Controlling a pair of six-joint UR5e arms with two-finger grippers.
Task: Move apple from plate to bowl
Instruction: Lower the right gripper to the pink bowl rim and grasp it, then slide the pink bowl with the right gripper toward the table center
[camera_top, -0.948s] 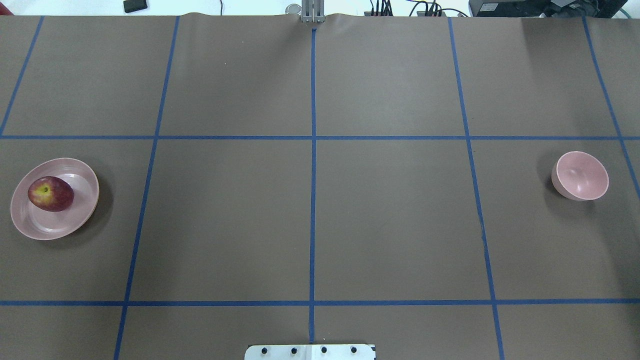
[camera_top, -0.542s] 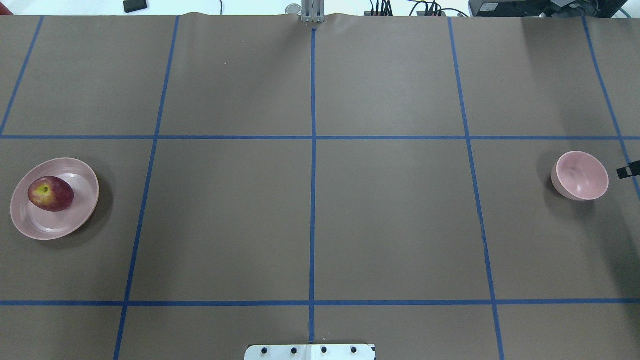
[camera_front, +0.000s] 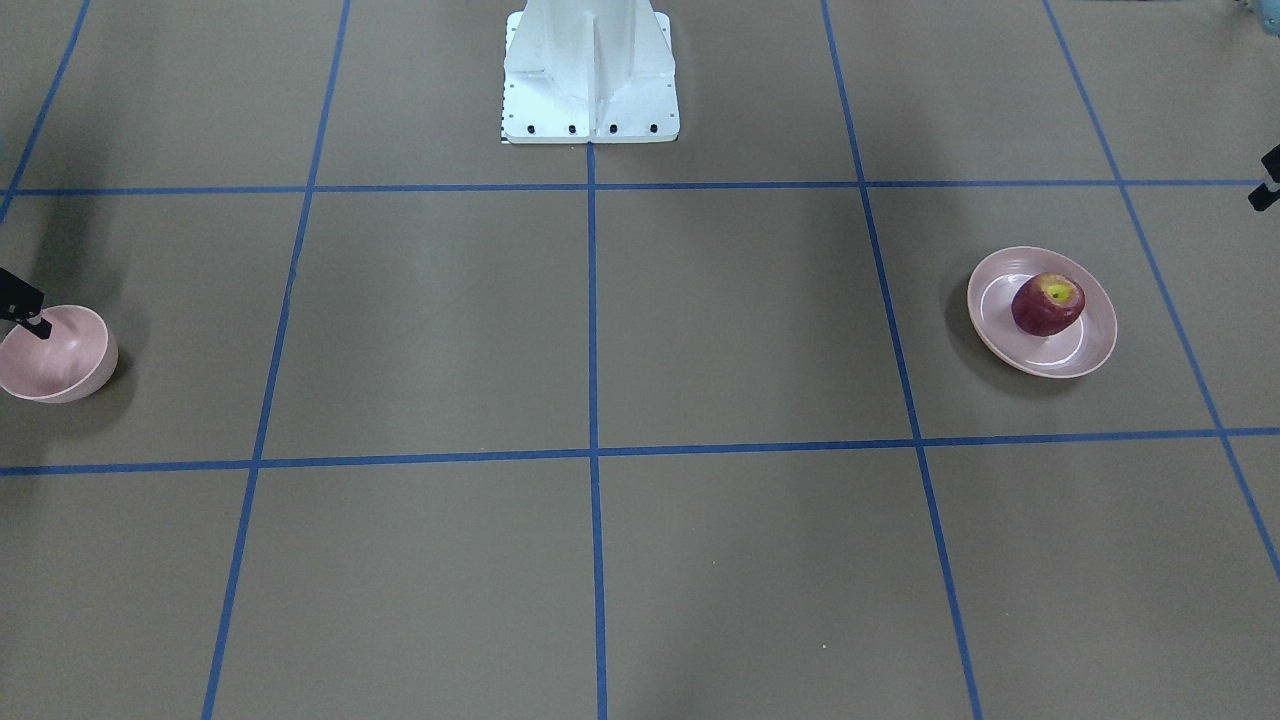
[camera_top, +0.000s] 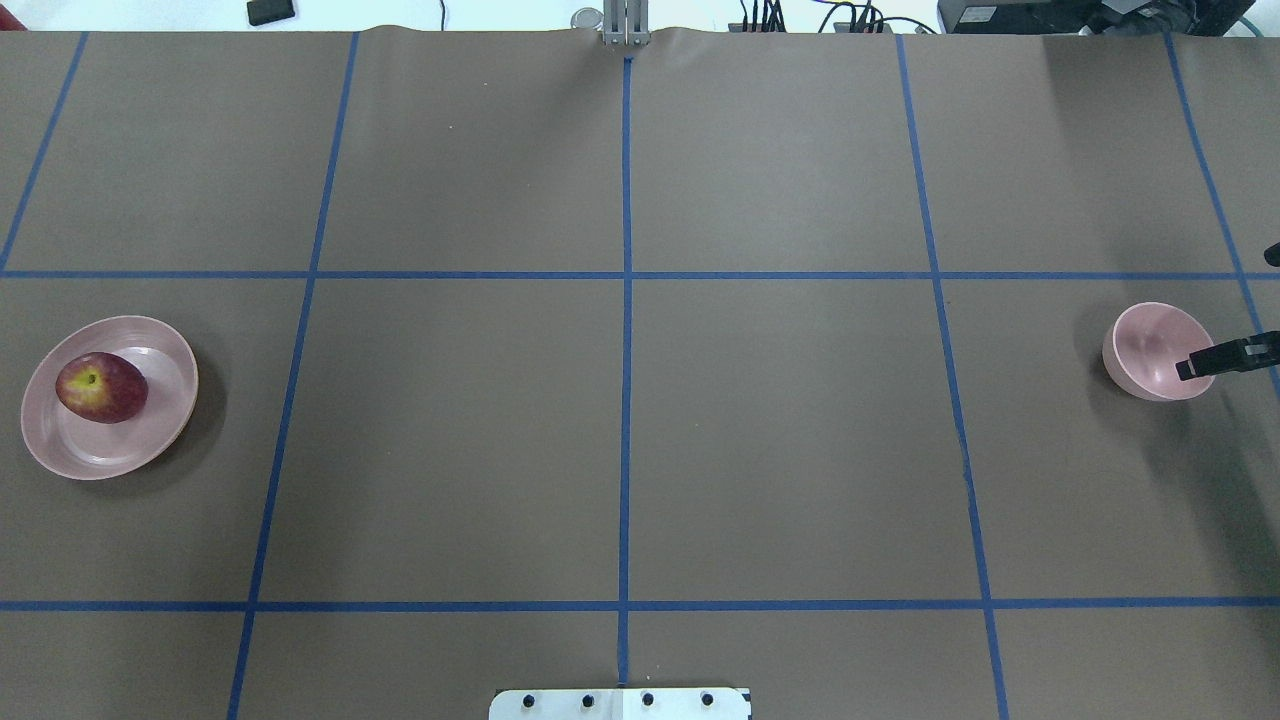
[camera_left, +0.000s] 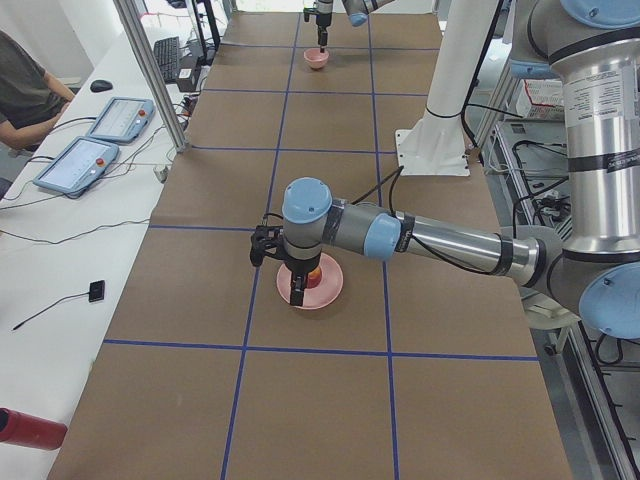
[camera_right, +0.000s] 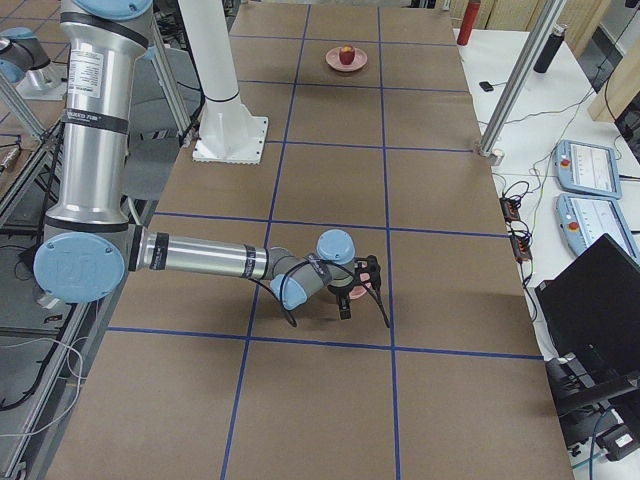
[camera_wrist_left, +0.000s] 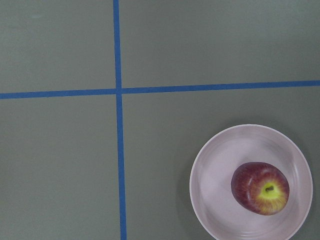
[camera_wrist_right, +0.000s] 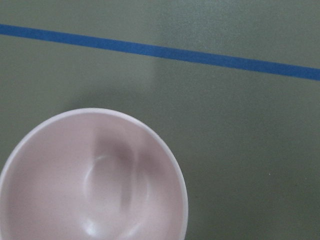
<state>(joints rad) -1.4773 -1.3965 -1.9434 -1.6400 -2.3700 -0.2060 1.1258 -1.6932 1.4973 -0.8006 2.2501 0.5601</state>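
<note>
The dark red apple (camera_top: 101, 387) lies on the pale pink plate (camera_top: 150, 440) at the table's far left; both also show in the left wrist view, apple (camera_wrist_left: 260, 188) on plate (camera_wrist_left: 215, 170). The pink bowl (camera_top: 1145, 345) stands empty at the far right and fills the lower left of the right wrist view (camera_wrist_right: 60, 165). My right gripper (camera_top: 1228, 312) is open, with one fingertip (camera_top: 1190, 367) over the bowl's right rim. My left gripper (camera_left: 278, 272) hangs above the plate area with its fingers spread and empty; only one finger (camera_front: 1266, 185) shows at the front view's right edge.
Brown table cover with a blue tape grid (camera_top: 626, 275). The white robot base plate (camera_top: 620, 703) sits at the near middle edge. Cables and boxes (camera_top: 850, 18) lie beyond the far edge.
My right gripper has come in from the right edge, and one finger now reaches over the bowl's rim. The apple, plate and bowl have not moved.
</note>
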